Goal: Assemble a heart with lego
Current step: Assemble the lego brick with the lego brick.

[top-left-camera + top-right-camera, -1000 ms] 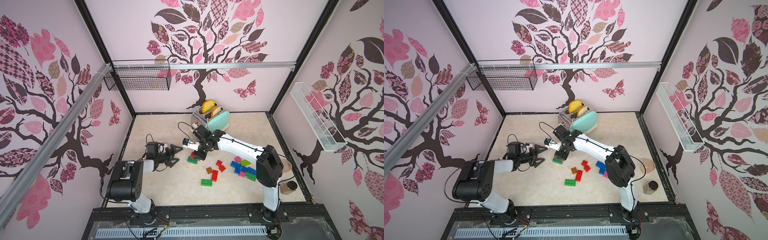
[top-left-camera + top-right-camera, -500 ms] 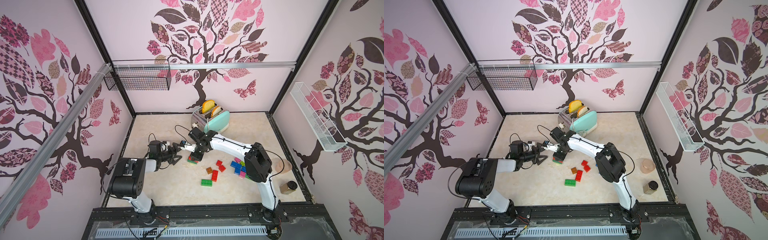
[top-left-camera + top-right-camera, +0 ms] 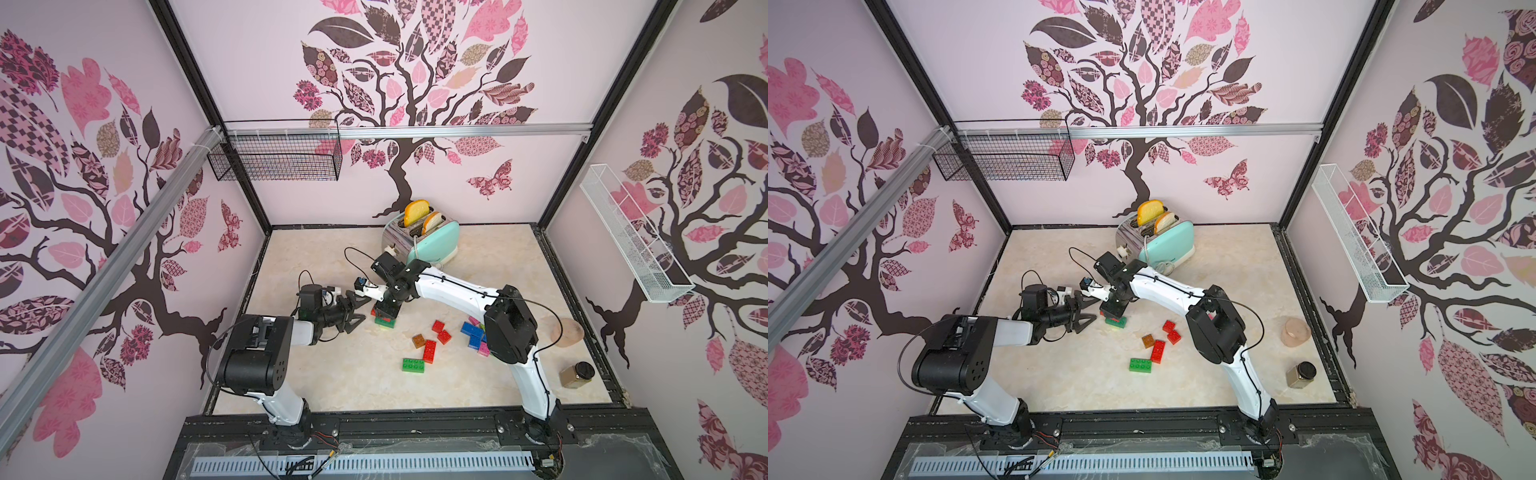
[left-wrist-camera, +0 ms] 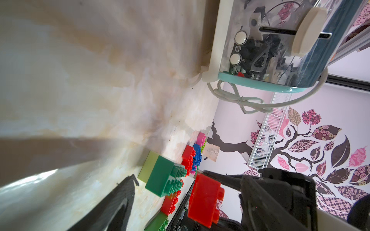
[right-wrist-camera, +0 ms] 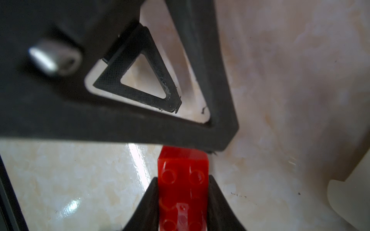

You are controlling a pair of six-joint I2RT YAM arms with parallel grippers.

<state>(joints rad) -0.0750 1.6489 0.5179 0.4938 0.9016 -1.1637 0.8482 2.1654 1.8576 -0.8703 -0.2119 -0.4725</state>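
right gripper [image 5: 183,179] has swung left toward the left gripper [image 3: 356,308], clamping a red brick [image 5: 183,190] just above the green brick [image 4: 162,178] on the table [image 3: 332,374] (left jaws spread wide, holding nothing).

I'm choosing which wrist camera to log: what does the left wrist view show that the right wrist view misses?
Only left wrist: the toaster with lever and buttons, a green brick on a lime one, loose bricks beyond. Both: the triangular fingers of the left gripper, spread, and the red brick clamped in the right gripper, over the tabletop.
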